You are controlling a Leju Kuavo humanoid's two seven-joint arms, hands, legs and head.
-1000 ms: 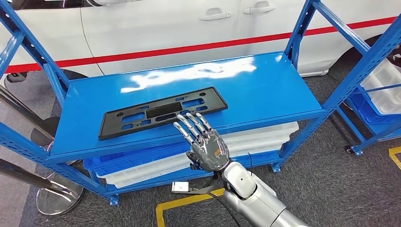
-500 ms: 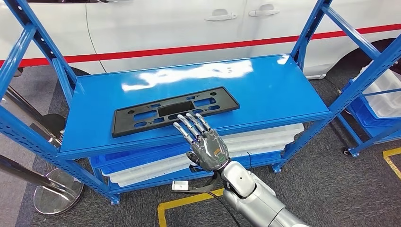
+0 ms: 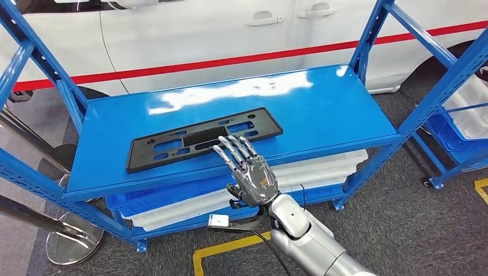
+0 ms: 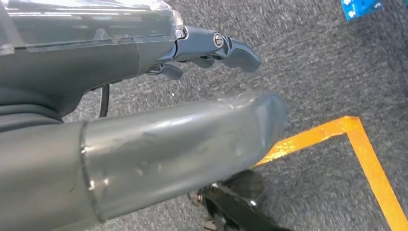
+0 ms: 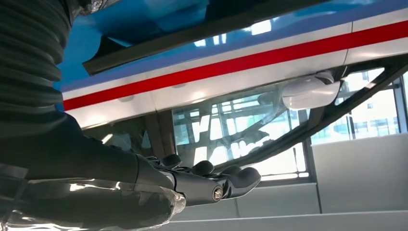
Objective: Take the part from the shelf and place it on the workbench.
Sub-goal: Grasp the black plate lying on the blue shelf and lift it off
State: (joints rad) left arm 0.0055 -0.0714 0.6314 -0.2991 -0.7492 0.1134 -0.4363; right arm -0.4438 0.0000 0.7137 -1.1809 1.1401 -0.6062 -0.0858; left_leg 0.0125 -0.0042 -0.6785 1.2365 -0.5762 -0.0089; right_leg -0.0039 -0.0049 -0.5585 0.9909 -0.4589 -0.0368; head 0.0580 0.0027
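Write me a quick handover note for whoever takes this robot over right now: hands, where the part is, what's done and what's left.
Right hand: fingers spread, holding nothing, fingertips over the near edge of the black part.
Left hand: hangs over the grey floor, holding nothing.
The part lies flat on the blue shelf, near its front edge.
Done: the reach to the part.
Left: grip it, lift it off, place it on the workbench.

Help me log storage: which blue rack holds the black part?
The blue rack directly ahead, under the right hand, carries the black part on its shelf; the rack at far right holds white trays.
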